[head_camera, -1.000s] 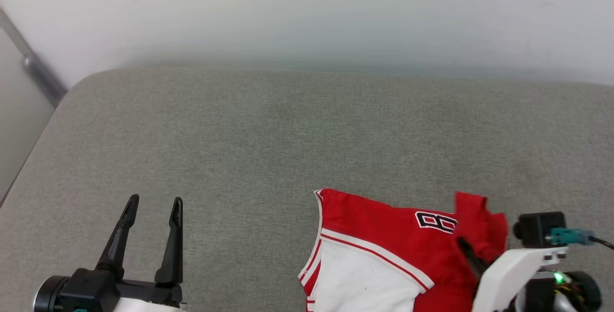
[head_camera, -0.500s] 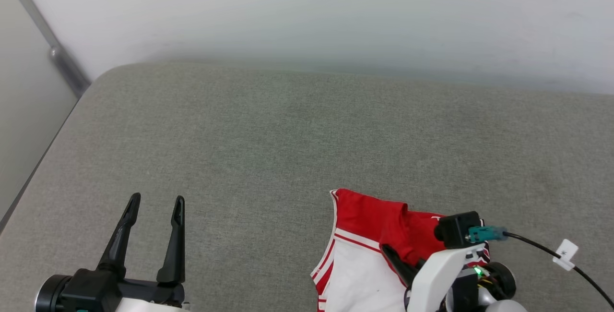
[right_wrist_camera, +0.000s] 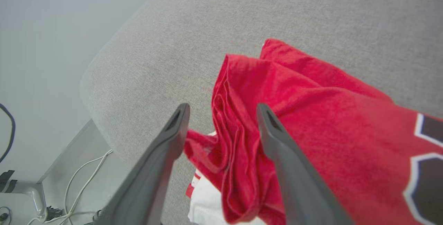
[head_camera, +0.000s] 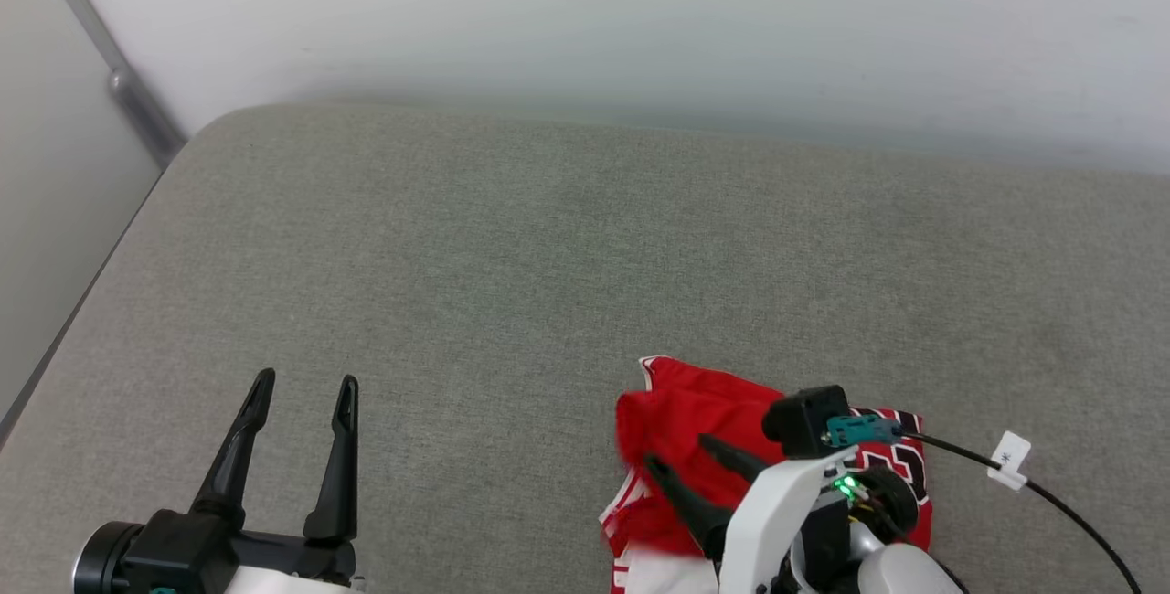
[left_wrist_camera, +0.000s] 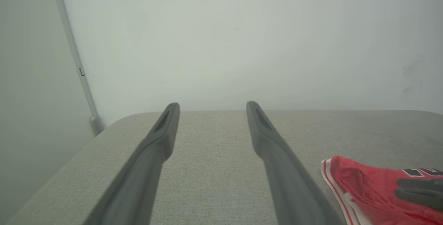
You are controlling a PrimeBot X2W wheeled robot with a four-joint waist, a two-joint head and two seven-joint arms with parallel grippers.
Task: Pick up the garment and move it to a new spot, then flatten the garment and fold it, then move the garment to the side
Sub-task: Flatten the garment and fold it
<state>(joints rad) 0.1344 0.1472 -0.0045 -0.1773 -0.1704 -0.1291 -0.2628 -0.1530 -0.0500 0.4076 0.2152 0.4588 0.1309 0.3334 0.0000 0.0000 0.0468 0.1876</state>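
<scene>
The right claw (head_camera: pixel 681 452) stands released, its two dark fingers spread wide. It hangs right over the garment (head_camera: pixel 695 402), and in the right wrist view a bunched red fold of the garment (right_wrist_camera: pixel 328 114) lies loose in the gap between the fingers without being pinched. A strip of white cloth (right_wrist_camera: pixel 207 207) peeks out under that fold, close to the base of the fingers. Off to the outer side of this claw the red fabric spreads flatter and shows black-and-white lettering (right_wrist_camera: pixel 427 142). A black cable (head_camera: pixel 1051 498) with a white tag (head_camera: pixel 1005 461) trails away from the claw's wrist.

The left claw (head_camera: pixel 305 381) is well apart from the garment, also released, with nothing between its fingers and bare grey cushion (head_camera: pixel 548 256) beneath them. From its own wrist view the left claw (left_wrist_camera: pixel 212 105) points across the cushion (left_wrist_camera: pixel 214 162), and the garment (left_wrist_camera: pixel 363 187) lies off to its right with the other claw's dark fingers resting over it.

Beyond both claws' fingertips the cushion runs on to its rounded far edge. Behind that rises a pale wall (head_camera: pixel 594 18), with a slanted metal rail (head_camera: pixel 137 100) past the left claw's outer side.
</scene>
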